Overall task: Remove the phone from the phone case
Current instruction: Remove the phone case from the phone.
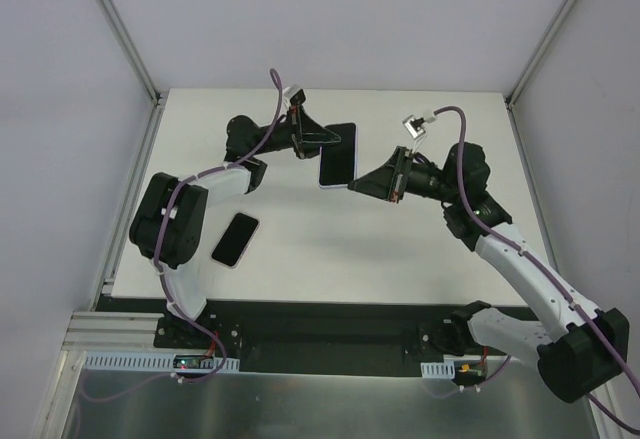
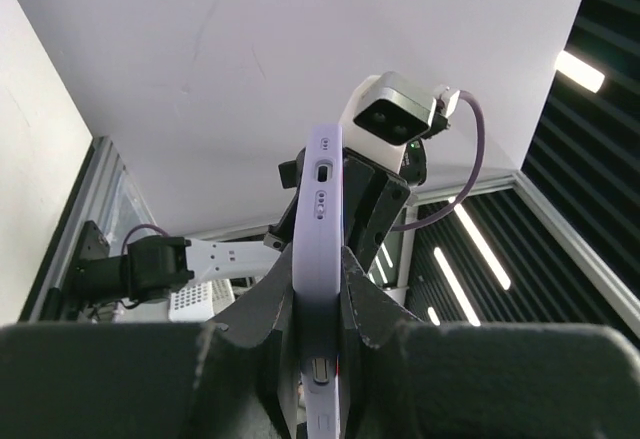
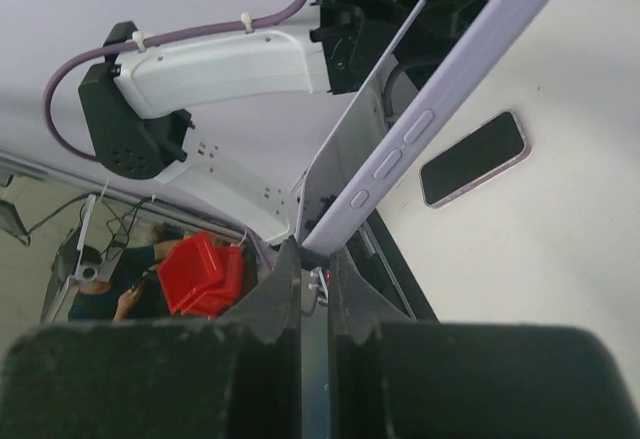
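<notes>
**Top view.** The phone (image 1: 339, 151), its dark face framed by the lilac phone case (image 1: 333, 185), is being held clear of the white surface (image 1: 330, 249), above the middle of its far half. The upper left edge of the case is being gripped by the jaws of the left gripper (image 1: 322, 140), set narrow. Its lower right corner is being gripped by the jaws of the right gripper (image 1: 353, 185), set equally narrow. A second handset (image 1: 236, 239), dark-faced with a pale rim, is being supported flat by the surface. It is well apart from the held phone and just beside the left arm (image 1: 172, 221).

**Left wrist view.** The phone case is being viewed edge-on, standing upright between the two dark fingers (image 2: 255, 311), which are being pressed against its opposite faces. Its edge with small holes and cutouts is being presented to the camera. The camera housing (image 2: 393, 119) of the other wrist is being shown just beyond the top of the case.

**Right wrist view.** The lilac edge of the case, with three side buttons, is being shown running diagonally from the jaws toward the upper right. One corner is being pinched between jaws that are almost fully closed. Whether the phone is fully seated in the case cannot be told. The second handset is being shown on the surface beyond, and a red bin (image 3: 205, 274) is being shown past the surface's edge.
</notes>
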You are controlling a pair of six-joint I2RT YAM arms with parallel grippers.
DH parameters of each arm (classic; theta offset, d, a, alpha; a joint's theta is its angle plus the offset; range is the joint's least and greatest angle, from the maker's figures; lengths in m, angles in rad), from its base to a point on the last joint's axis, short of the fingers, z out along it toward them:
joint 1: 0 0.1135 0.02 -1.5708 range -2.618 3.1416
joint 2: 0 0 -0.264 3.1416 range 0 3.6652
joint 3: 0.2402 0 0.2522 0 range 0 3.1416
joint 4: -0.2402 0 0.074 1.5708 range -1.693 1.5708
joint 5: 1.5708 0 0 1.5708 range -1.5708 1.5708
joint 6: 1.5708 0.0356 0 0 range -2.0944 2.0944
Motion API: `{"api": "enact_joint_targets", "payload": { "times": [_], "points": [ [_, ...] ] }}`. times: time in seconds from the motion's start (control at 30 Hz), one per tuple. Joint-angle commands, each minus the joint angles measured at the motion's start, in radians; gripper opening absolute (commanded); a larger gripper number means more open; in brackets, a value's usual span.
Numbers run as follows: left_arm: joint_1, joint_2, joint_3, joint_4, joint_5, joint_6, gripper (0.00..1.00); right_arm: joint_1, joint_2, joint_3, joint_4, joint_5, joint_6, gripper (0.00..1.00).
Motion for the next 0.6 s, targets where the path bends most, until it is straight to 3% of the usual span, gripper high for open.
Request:
{"api": "enact_joint_targets", "payload": {
  "times": [0.0, 0.47, 0.53, 0.57],
  "points": [
    [-0.073, 0.03, 0.005, 0.034, -0.054, 0.054, 0.0, 0.068, -0.01, 0.134, 0.313, -0.204, -0.067, 0.01],
    [-0.077, -0.11, -0.044, -0.032, -0.047, 0.114, 0.0, 0.031, 0.023, 0.057, 0.277, -0.172, -0.032, 0.01],
    [-0.071, -0.122, -0.049, -0.061, -0.042, 0.148, 0.0, 0.022, 0.024, 0.071, 0.185, -0.16, -0.027, 0.2],
    [-0.07, -0.128, -0.05, -0.066, -0.04, 0.151, 0.0, 0.017, 0.024, 0.074, 0.157, -0.143, -0.025, 0.46]
  ]
}}
